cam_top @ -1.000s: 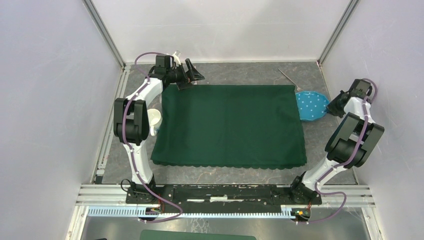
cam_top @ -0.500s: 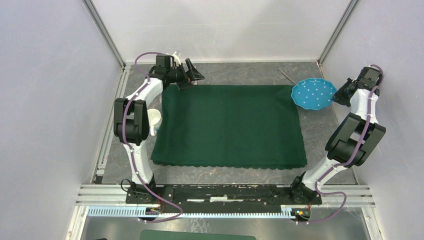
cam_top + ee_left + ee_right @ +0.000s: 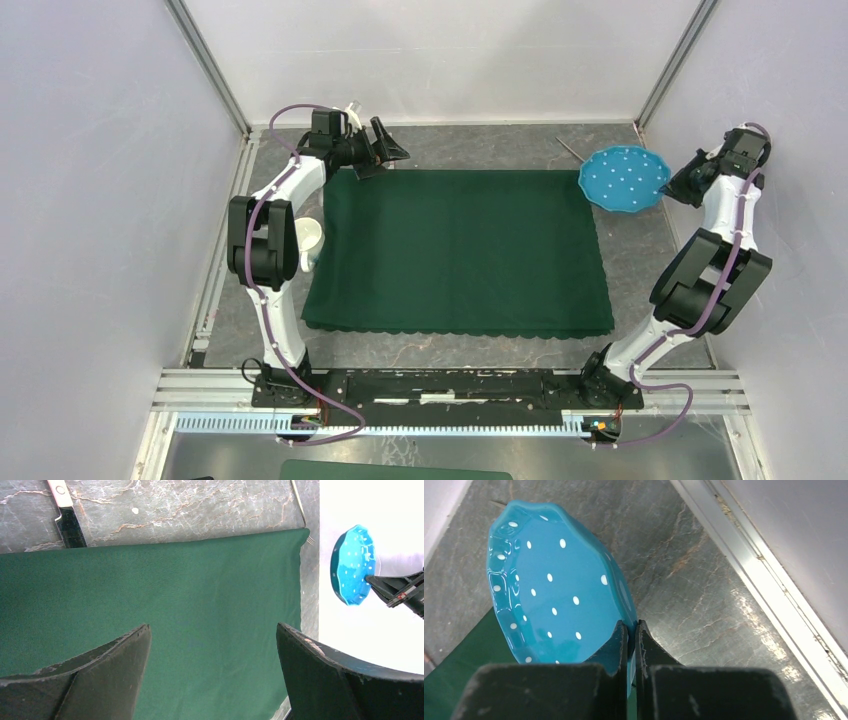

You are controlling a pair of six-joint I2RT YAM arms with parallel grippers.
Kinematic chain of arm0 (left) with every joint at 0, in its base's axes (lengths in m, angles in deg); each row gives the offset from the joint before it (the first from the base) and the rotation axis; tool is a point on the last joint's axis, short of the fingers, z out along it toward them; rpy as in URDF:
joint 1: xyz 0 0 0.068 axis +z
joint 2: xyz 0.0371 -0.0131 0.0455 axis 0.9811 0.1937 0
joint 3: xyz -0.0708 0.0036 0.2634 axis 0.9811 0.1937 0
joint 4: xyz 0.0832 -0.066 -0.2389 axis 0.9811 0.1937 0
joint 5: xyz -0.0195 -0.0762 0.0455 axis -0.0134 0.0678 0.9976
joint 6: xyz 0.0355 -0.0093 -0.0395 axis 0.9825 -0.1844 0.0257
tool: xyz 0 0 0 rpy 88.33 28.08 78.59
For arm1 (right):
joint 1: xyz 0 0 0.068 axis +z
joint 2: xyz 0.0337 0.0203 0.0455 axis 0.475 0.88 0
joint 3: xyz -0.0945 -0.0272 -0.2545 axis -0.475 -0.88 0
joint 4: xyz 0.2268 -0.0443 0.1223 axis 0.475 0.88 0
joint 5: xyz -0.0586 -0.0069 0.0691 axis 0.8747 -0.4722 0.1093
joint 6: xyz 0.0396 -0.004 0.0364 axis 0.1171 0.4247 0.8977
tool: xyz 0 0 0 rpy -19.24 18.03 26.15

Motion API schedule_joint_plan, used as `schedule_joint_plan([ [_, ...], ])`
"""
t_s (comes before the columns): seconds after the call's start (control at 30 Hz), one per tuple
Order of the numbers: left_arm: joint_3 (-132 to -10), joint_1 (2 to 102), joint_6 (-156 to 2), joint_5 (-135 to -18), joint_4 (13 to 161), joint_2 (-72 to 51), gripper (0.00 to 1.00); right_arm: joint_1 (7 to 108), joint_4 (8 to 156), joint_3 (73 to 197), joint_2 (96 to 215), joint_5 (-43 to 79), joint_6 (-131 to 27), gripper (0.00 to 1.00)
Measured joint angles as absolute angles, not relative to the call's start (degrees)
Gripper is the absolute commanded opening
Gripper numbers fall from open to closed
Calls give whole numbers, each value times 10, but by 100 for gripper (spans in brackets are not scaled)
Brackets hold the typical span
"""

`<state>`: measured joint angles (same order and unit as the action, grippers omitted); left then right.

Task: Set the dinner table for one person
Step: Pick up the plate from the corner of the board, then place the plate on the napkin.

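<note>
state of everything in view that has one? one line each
Left gripper: open, empty, over the far left corner of the cloth.
Right gripper: shut on the rim of the plate.
Plate: held off the table, tilted.
Cloth: spread flat on the table.
Fork: lying on the table, by the cloth's far right corner.
Knife: lying on the table at the cloth's far edge.
</note>
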<state>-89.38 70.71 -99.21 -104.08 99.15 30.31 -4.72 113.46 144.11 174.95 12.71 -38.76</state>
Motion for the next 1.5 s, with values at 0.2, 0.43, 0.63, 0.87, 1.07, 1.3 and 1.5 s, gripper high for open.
schedule_joint_plan([
  [0.2,-894,707,-992,-1041,990,303,100,-43,1130,1439,1736,82,-373,0],
  [0.43,-894,704,-992,-1041,985,303,100,5,1109,1428,1719,66,-366,0],
  [0.63,-894,701,-992,-1041,983,303,100,99,1091,1411,1719,57,-351,0],
  [0.87,-867,700,-992,-1040,981,278,100,192,1079,1388,1719,41,-339,0],
  [1.07,-848,700,-992,-1036,981,250,100,240,1084,1350,1717,37,-349,0],
  [1.3,-844,700,-992,-1032,982,247,100,297,1103,1283,1703,41,-373,0],
  [1.5,-828,700,-992,-1032,984,239,100,346,1115,1280,1703,49,-388,0],
])
